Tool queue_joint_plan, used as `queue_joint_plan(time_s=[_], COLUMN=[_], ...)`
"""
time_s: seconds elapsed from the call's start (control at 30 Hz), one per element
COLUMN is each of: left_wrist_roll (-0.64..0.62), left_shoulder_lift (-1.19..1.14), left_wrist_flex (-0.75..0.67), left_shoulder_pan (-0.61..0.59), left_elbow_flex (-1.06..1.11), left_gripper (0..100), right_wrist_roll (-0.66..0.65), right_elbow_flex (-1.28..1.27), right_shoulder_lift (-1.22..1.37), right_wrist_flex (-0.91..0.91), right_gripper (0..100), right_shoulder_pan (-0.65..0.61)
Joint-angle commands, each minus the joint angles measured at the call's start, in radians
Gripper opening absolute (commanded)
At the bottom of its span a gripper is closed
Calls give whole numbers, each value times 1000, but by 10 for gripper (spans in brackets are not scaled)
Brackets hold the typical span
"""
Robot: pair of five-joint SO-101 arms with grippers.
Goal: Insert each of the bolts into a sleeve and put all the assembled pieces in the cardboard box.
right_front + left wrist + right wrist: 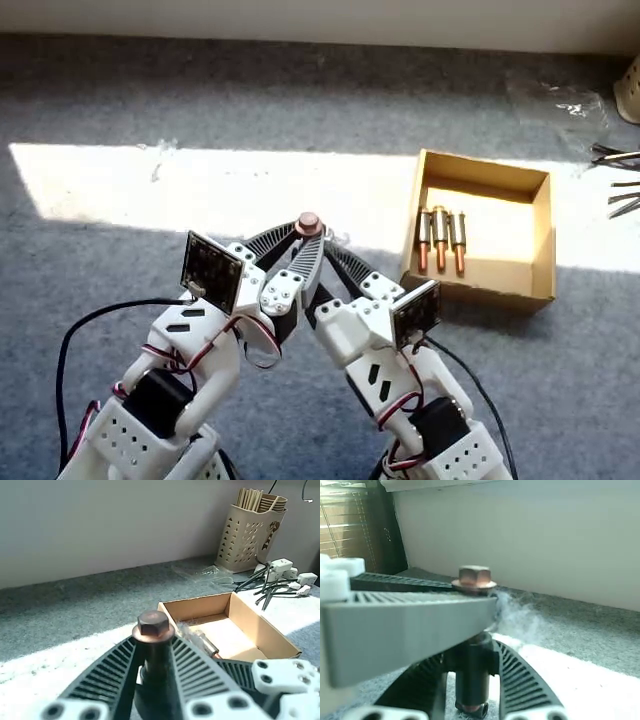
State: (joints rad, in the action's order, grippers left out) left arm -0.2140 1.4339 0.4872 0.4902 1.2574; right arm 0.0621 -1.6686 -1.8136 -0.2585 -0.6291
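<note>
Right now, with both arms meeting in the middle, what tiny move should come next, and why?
Probably the left tool should let go. The bolt looks seated in the sleeve, both tools grip it, and the right tool is on the side of the cardboard box, where three assembled pieces lie.
</note>
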Motion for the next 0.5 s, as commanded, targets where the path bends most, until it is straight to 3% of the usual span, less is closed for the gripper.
queue_joint_plan(time_s=[0.0, 0.1, 0.3, 0.47], left_wrist_roll=[-8, -6, -6, -6], left_shoulder_lift=[13, 13, 13, 13], left_wrist_flex=[2, 2, 2, 0], left_shoulder_pan=[-16, -16, -16, -16], left_elbow_flex=[-5, -5, -4, -5], left_gripper=[7, 17, 164, 190], right_wrist_roll=[8, 8, 6, 5], right_elbow_flex=[-47, -48, -51, -51], right_shoulder_lift=[-22, -22, -22, -22], right_wrist_flex=[24, 24, 24, 24], right_gripper=[9, 9, 9, 9], right_shoulder_pan=[36, 38, 38, 38])
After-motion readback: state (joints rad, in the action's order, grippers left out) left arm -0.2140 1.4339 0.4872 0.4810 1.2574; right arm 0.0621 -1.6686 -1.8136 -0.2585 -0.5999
